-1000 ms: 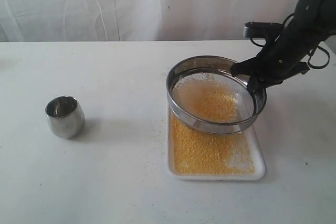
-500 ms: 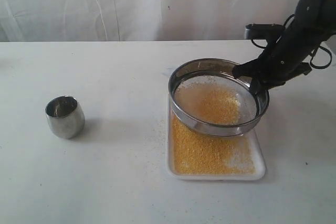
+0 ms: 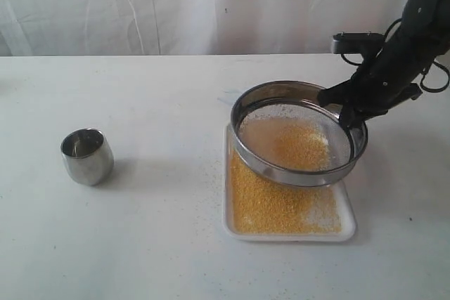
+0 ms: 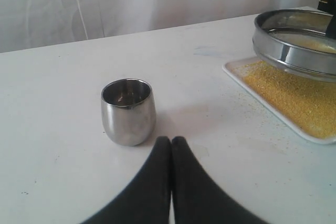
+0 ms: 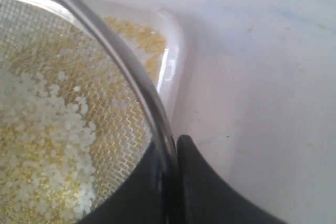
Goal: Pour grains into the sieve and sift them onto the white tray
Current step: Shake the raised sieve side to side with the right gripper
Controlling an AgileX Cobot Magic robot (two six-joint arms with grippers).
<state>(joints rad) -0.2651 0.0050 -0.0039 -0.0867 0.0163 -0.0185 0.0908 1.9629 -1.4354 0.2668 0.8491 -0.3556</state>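
Note:
The sieve (image 3: 298,133), a wide steel ring with a mesh bottom, hangs tilted over the white tray (image 3: 347,230). My right gripper (image 3: 349,108) is shut on its far right rim; in the right wrist view that gripper (image 5: 170,148) has one finger inside the rim and one outside. Grains (image 3: 299,142) lie on the mesh, with pale coarse bits (image 5: 37,129) among yellow ones. Sifted yellow grains (image 3: 274,205) cover the tray. My left gripper (image 4: 171,141) is shut and empty above the table, well back from the small steel cup (image 4: 128,110); it is out of the exterior view.
The empty steel cup (image 3: 86,156) stands upright on the white table at the left. A few stray grains (image 3: 211,173) dot the table beside the tray's left edge. A white curtain hangs behind the table.
The right gripper has carried the sieve a little to the right over the tray, and the grains on the mesh have shifted. The cup has not moved.

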